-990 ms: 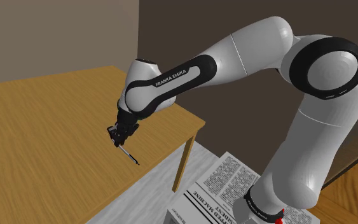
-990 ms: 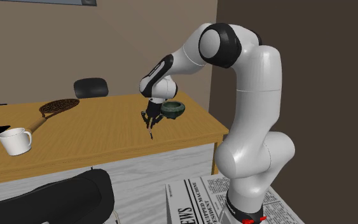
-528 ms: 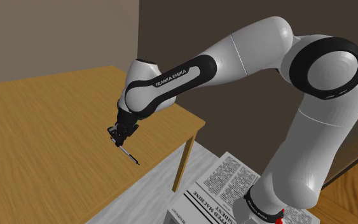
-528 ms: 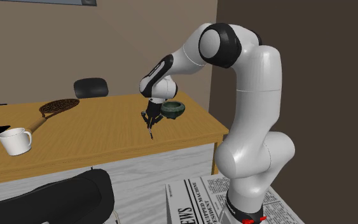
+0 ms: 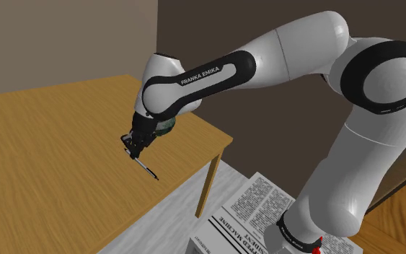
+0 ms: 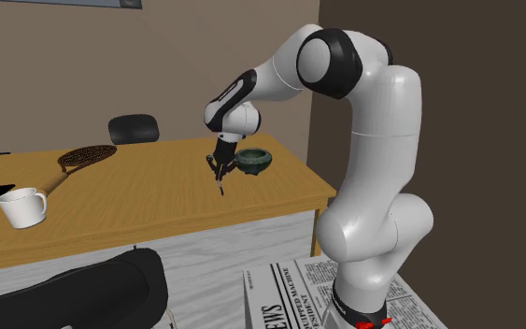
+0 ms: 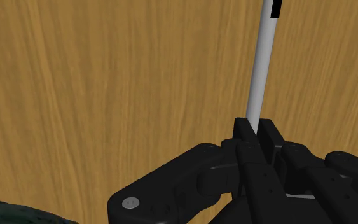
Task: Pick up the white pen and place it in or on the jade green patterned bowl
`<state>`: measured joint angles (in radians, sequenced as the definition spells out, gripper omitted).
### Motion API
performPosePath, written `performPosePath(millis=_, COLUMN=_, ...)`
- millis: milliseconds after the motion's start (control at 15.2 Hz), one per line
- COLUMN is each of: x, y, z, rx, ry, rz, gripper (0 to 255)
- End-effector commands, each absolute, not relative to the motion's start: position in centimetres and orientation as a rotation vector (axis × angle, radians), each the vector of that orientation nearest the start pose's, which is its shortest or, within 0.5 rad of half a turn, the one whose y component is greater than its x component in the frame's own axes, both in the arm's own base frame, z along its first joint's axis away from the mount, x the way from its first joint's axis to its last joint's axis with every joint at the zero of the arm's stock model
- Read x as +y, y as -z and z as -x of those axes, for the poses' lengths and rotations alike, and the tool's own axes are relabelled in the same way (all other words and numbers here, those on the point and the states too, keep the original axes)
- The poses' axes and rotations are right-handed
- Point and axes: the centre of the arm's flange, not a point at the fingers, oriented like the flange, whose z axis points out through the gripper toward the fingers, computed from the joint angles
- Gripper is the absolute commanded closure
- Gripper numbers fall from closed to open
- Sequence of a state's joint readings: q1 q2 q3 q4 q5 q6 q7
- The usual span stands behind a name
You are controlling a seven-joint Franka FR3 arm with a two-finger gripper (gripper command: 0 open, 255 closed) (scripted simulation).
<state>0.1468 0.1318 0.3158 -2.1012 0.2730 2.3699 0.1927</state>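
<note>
Tool (image 7: 255,130) clamps white pen (image 7: 261,63); second exterior view shows green bowl (image 6: 254,160) near, on table (image 6: 139,201).

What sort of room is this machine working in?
Probably a home study or dining room: a wooden table with a white mug on it, a dark chair behind it, and the hand holding a white pen.

Two exterior views share the table (image 5: 50,144); wrist view looks closely down.
</note>
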Motion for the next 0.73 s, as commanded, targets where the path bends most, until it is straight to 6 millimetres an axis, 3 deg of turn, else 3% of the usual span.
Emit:
performPosePath(millis=0, x=25.7, y=-38.4, z=-51.9, rx=-0.117, ry=0.076, rz=2.863, gripper=255)
performPosePath(millis=660, x=25.7, y=-43.7, z=-51.9, rx=-0.117, ry=0.076, rz=2.863, gripper=255)
